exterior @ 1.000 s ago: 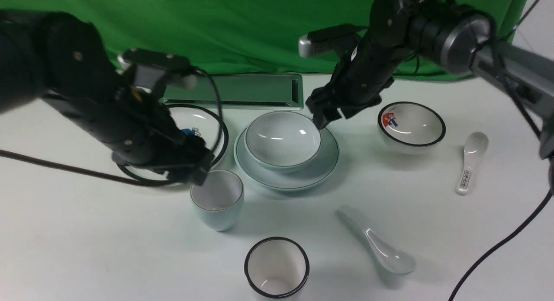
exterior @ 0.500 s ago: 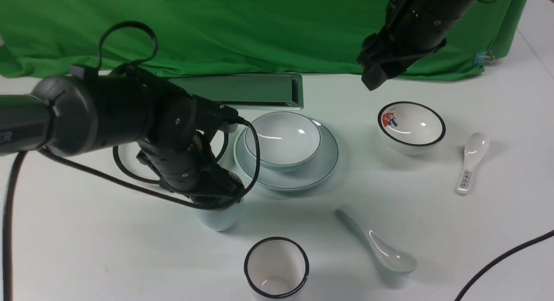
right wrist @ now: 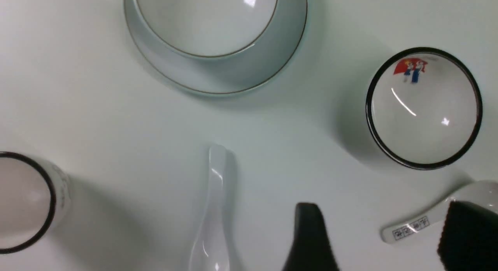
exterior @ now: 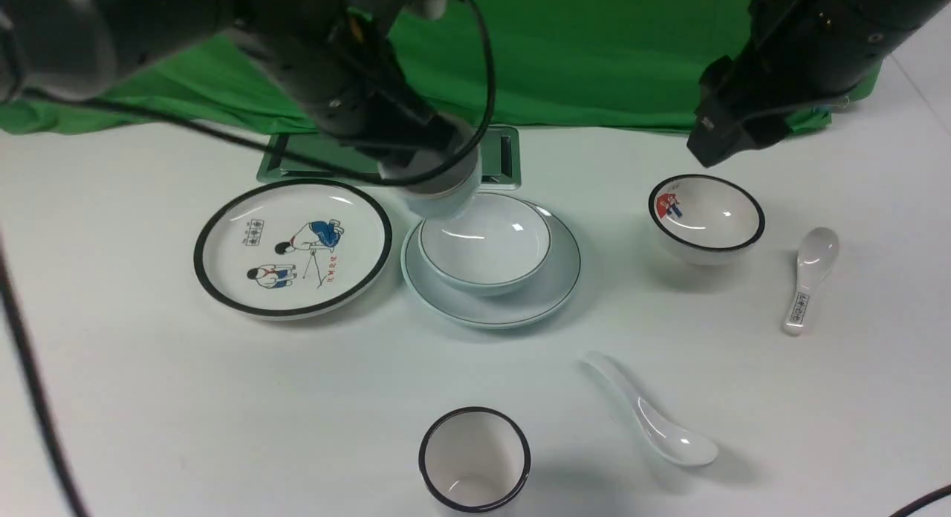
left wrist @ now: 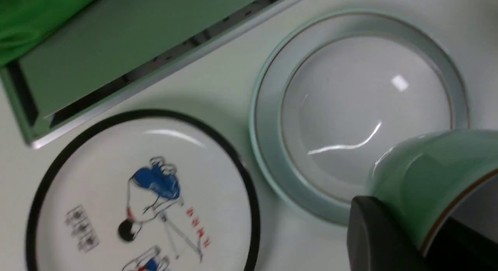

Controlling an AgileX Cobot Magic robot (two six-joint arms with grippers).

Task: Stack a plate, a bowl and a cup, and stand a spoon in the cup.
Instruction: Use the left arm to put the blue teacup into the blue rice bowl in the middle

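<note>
My left gripper (exterior: pixel 429 168) is shut on the pale cup (exterior: pixel 443 190), which hangs above the bowl's far-left rim. In the left wrist view one finger (left wrist: pixel 381 232) presses the cup (left wrist: pixel 424 173) from outside and the other sits inside it. The plain bowl (exterior: pixel 484 241) rests in the plain plate (exterior: pixel 520 309). Nearer the front, to the right, the unmarked white spoon (exterior: pixel 648 422) lies flat on the table. My right gripper (exterior: pixel 712 144) hangs open and empty, high above the back right; its fingers (right wrist: pixel 309 236) stand wide apart.
A black-rimmed plate with cartoon figures (exterior: pixel 293 246) lies left of the stack. A black-rimmed bowl (exterior: pixel 706 214) and a spoon with a printed handle (exterior: pixel 806 283) are at the right. A black-rimmed cup (exterior: pixel 475 457) stands at the front. A metal hatch (exterior: pixel 499 160) lies behind.
My left gripper closed on the cup and lifted it from the table, up and back toward the bowl. The right arm rose and drew away to the right.
</note>
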